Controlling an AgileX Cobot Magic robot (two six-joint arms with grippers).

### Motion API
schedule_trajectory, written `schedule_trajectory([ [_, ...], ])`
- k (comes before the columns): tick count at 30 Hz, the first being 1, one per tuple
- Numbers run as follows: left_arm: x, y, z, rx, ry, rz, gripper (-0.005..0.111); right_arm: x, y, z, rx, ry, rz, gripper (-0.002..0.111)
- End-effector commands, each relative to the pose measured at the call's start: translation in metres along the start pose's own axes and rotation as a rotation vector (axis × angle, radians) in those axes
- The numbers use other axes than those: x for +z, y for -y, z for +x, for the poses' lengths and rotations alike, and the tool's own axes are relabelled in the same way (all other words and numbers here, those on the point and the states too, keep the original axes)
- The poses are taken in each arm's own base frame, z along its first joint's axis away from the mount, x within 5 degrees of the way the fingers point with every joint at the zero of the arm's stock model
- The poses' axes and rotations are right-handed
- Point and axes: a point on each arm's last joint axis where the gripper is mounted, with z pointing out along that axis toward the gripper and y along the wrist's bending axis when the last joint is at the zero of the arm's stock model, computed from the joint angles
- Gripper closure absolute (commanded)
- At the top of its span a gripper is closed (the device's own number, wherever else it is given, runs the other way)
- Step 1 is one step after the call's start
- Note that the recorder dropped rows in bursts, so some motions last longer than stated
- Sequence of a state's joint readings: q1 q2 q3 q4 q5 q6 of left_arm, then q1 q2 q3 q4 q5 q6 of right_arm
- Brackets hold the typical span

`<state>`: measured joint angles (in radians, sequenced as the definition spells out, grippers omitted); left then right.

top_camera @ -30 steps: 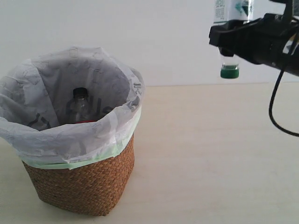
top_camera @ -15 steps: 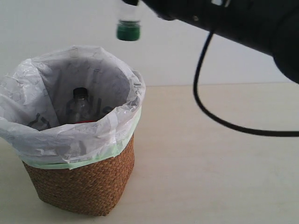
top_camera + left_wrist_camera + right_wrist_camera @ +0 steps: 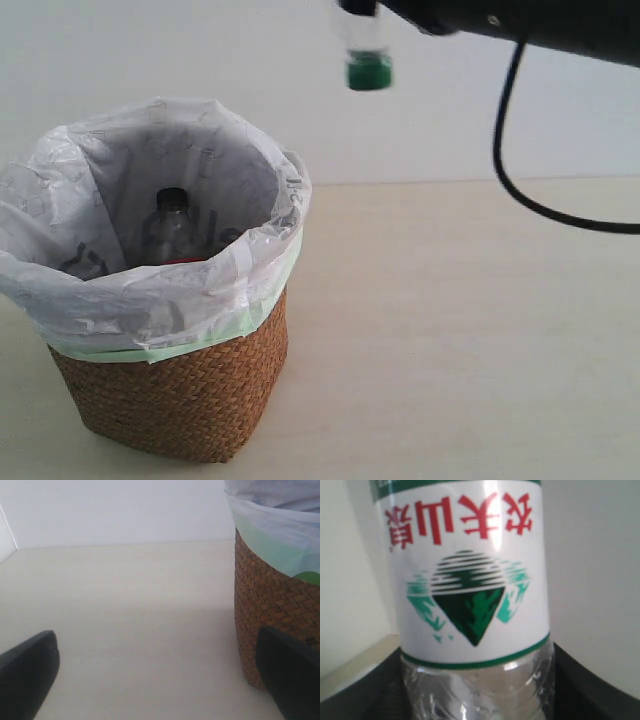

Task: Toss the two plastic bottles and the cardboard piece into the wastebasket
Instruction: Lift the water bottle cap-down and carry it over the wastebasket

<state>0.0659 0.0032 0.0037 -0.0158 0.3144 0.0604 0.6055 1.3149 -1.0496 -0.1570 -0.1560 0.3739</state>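
1. A brown woven wicker wastebasket (image 3: 190, 400), lined with a crinkled white-grey plastic bag (image 3: 60, 200), stands on the left part of the pale beige surface (image 3: 460, 330), well forward of its far edge
2. Inside the wastebasket a clear plastic bottle with a black cap (image 3: 172, 222) stands upright, its cap below the bag's rim
3. A slim clear plastic bottle with a green cap (image 3: 365, 45) hangs cap down, high above the surface, up and to the right of the wastebasket's rim in the exterior view; its green-white label with red lettering fills the right wrist view
4. The right pincer (image 3: 357, 7) pinches this slim bottle by its body, and a black cable (image 3: 505, 150) loops below the black arm (image 3: 540, 20)
5. The left pincer (image 3: 154, 645) is spread and empty, low over the surface, just beside the wastebasket's woven wall
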Motion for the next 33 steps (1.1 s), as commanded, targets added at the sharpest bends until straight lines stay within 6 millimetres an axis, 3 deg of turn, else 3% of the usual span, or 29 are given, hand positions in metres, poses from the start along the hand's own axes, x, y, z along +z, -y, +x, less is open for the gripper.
schedule_trajectory([
  [1,-0.001,0.000,-0.002,-0.009,0.015,0.006,-0.001,-0.013,0.068,0.019,0.124,-0.062,0.248,0.108],
  [6,-0.001,0.000,-0.002,-0.009,0.015,0.006,-0.001,-0.032,0.121,0.035,0.222,-0.137,0.459,0.108],
  [12,-0.001,0.000,-0.002,-0.009,0.015,0.006,-0.001,-0.033,0.133,0.048,0.246,-0.215,0.510,0.108],
  [16,-0.001,0.000,-0.002,-0.009,0.015,0.006,-0.001,-0.014,0.108,0.059,0.248,-0.222,0.409,0.108],
  [19,-0.001,0.000,-0.002,-0.009,0.015,0.006,-0.001,0.001,0.061,0.057,0.263,-0.167,0.239,0.108],
  [23,-0.001,0.000,-0.002,-0.009,0.015,0.006,-0.001,0.012,-0.008,0.039,0.290,-0.108,0.007,0.108],
  [26,-0.001,0.000,-0.002,-0.009,0.015,0.006,-0.001,0.012,-0.042,0.027,0.275,-0.079,-0.106,0.108],
  [29,-0.001,0.000,-0.002,-0.009,0.015,0.006,-0.001,0.013,-0.041,0.024,0.266,-0.090,-0.097,0.108],
  [33,-0.001,0.000,-0.002,-0.009,0.015,0.006,-0.001,0.014,-0.013,0.029,0.222,-0.171,0.014,0.108],
])
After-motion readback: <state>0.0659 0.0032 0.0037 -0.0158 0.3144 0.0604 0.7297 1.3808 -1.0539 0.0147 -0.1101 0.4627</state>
